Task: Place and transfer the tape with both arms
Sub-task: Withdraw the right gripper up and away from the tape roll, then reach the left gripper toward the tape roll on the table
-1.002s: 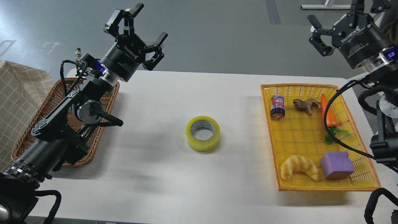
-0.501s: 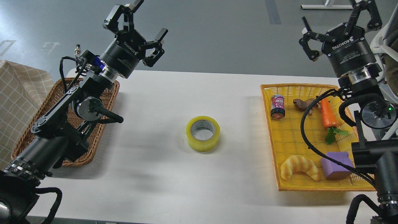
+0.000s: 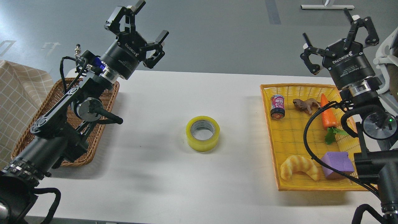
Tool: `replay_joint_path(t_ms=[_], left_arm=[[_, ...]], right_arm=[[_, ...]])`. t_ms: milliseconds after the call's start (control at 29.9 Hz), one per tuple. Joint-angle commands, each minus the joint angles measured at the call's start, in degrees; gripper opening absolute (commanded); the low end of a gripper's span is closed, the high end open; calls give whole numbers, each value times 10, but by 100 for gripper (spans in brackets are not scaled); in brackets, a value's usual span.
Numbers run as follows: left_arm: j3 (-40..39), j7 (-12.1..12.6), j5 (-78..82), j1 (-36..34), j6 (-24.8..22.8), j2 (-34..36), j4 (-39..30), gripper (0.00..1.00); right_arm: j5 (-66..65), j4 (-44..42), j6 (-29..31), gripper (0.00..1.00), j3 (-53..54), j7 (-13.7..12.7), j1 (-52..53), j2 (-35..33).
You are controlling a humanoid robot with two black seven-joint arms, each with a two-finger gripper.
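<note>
The tape point(image 3: 203, 133), a wide translucent yellow roll with a grey-white core, lies flat on the white table point(image 3: 174, 174) near its middle. My left gripper point(image 3: 141, 26) is open and empty, raised above the table's far left edge, well up and left of the tape. My right gripper point(image 3: 339, 39) is open and empty, raised above the far right corner, over the back of the yellow tray point(image 3: 298, 137). Neither gripper touches the tape.
A brown wicker basket point(image 3: 93, 146) sits at the left under my left arm. The yellow tray holds a small can point(image 3: 277, 106), a toy animal point(image 3: 306, 105), a carrot point(image 3: 328, 113), a croissant point(image 3: 299, 167) and a purple block point(image 3: 337, 164). A checked cloth point(image 3: 18, 93) lies at far left.
My right arm has swung in from the right edge and its gripper has moved left and slightly down over the tray's back. The left gripper has shifted only slightly. The tape has not moved.
</note>
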Motion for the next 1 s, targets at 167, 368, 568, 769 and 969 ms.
replay_joint_path(t_ms=[167, 368, 568, 769, 969], left_arm=[[62, -4, 201, -15, 0, 21, -4, 98], [68, -4, 331, -17, 9, 25, -19, 98], [101, -3, 504, -18, 61, 49, -60, 98], [124, -1, 658, -21, 81, 57, -77, 98], [154, 1, 833, -26, 102, 55, -80, 98]], right_arm=[[1, 7, 0, 100, 2, 1, -16, -14], [1, 6, 0, 100, 3, 5, -36, -34], [1, 4, 0, 100, 5, 7, -56, -47], [0, 3, 0, 100, 18, 8, -66, -49], [0, 2, 0, 100, 24, 8, -77, -50]])
